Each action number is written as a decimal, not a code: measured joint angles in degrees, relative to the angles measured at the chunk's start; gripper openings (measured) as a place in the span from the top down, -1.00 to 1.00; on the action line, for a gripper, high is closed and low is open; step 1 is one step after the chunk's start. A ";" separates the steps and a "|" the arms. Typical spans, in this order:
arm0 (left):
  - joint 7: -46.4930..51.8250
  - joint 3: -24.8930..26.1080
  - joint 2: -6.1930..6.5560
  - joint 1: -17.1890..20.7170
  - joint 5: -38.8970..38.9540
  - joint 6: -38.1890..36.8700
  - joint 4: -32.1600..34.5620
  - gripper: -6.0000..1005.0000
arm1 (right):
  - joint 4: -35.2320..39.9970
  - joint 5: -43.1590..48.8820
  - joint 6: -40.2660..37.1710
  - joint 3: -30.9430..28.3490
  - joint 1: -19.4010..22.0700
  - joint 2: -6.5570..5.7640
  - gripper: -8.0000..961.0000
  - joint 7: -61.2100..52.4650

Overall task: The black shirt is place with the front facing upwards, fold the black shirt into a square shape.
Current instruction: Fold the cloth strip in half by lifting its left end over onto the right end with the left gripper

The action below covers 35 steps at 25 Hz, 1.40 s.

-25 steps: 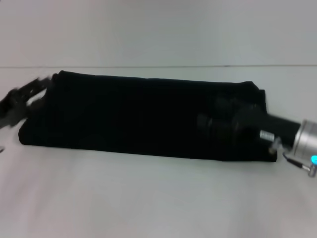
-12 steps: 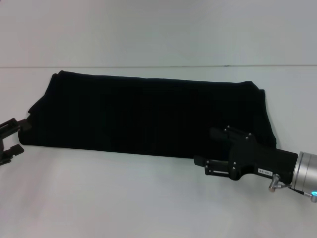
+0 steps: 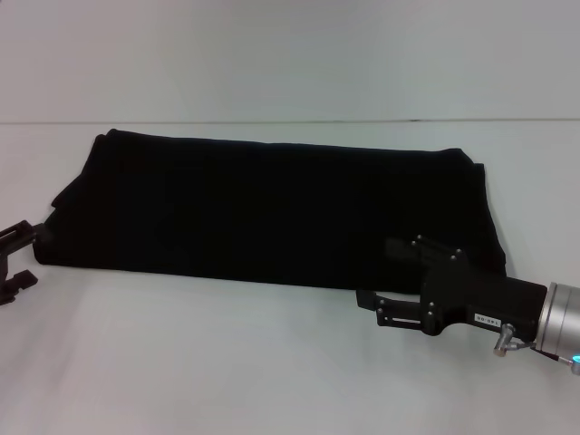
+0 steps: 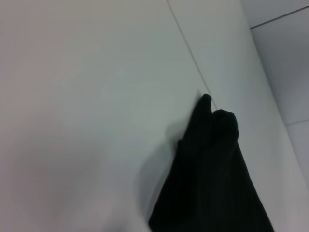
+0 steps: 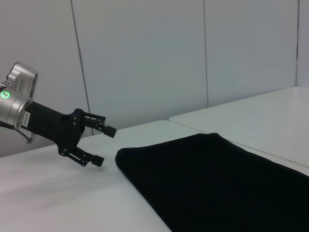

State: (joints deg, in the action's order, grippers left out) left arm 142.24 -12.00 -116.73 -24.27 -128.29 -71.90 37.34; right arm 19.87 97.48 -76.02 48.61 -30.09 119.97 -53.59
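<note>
On table, black shirt (image 3: 272,213), lettering hidden.

head camera looks down; both wrist cameras, low, share the black shirt (image 3: 272,208).

Left gripper (image 3: 25,256) low at far left, fingers spread, right gripper (image 3: 379,279) low at right, fingers parted

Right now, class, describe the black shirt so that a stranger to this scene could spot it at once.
Look at the white table. Across its middle lies the black shirt, folded into a long flat band. The left gripper and right gripper are black too, but they are hard, jointed metal at its ends.
</note>
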 joint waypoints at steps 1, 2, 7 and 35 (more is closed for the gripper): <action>0.03 0.00 0.03 -0.21 -0.13 0.58 -0.36 -0.74 | 0.02 -0.01 0.00 0.00 0.01 -0.01 -0.97 0.00; 0.05 -0.01 0.05 -0.41 -0.23 1.06 -0.77 -0.74 | 0.05 -0.03 -0.01 0.00 0.01 0.00 -0.97 0.01; -0.06 -0.08 0.16 -1.33 -0.29 2.69 -2.05 -0.74 | 0.05 -0.23 -0.01 0.00 0.04 -0.01 -0.97 0.04; -0.65 -6.77 0.28 -7.03 -0.29 13.30 -5.26 -0.72 | -0.09 -0.51 0.00 -0.44 -0.23 0.09 -0.97 -0.22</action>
State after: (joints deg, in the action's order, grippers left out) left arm 141.60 -18.76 -116.45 -31.31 -128.58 -58.60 32.08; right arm 19.78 96.97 -76.02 48.17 -30.33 120.05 -53.80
